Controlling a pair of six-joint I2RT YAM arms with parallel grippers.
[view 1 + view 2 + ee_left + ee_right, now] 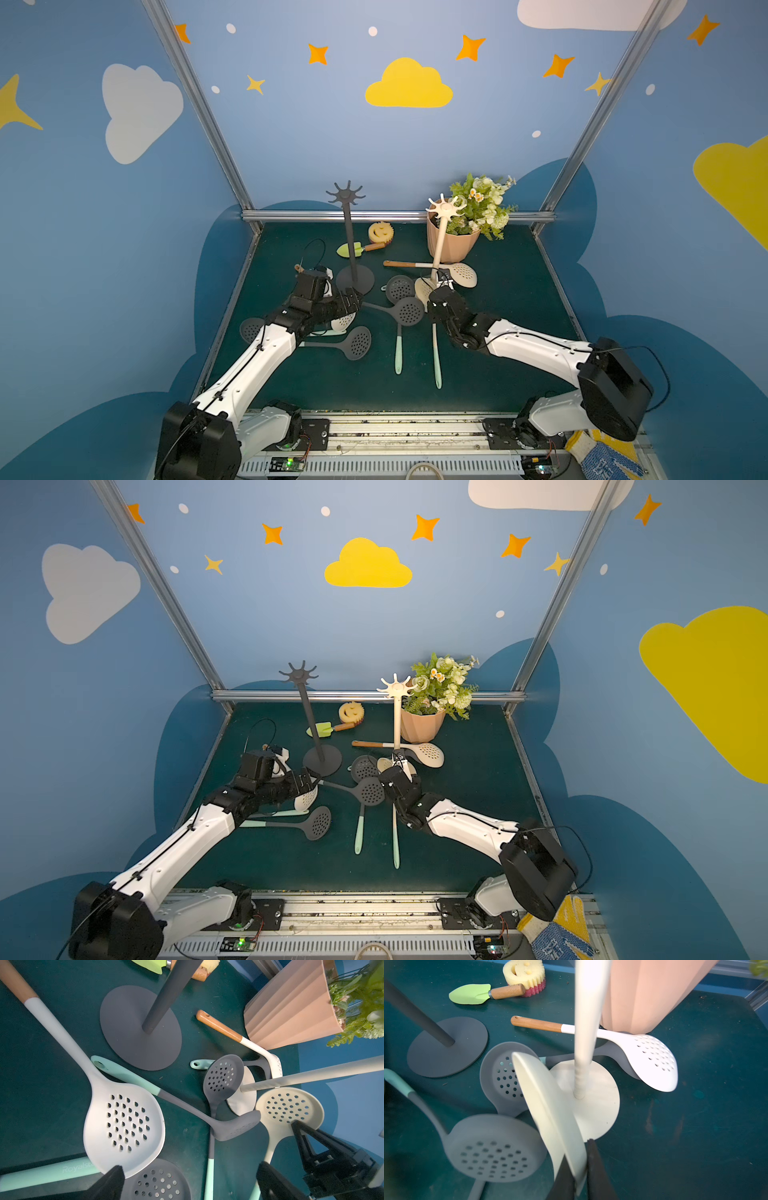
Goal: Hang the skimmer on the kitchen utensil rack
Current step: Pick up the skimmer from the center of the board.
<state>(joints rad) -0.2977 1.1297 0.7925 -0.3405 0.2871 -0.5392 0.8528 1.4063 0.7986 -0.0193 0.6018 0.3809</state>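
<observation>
Skimmer (550, 1105), cream, perforated, on edge, pinched by the right gripper (577, 1152).
Cream rack (587, 1022) stands just beyond its jaws, grey skimmer (492, 1151) beside; left gripper (191, 1166) spread wide.

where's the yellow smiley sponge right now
In both top views the yellow smiley-face sponge sits near the table's back edge, between the dark grey utensil rack and the pink flower pot.
</observation>
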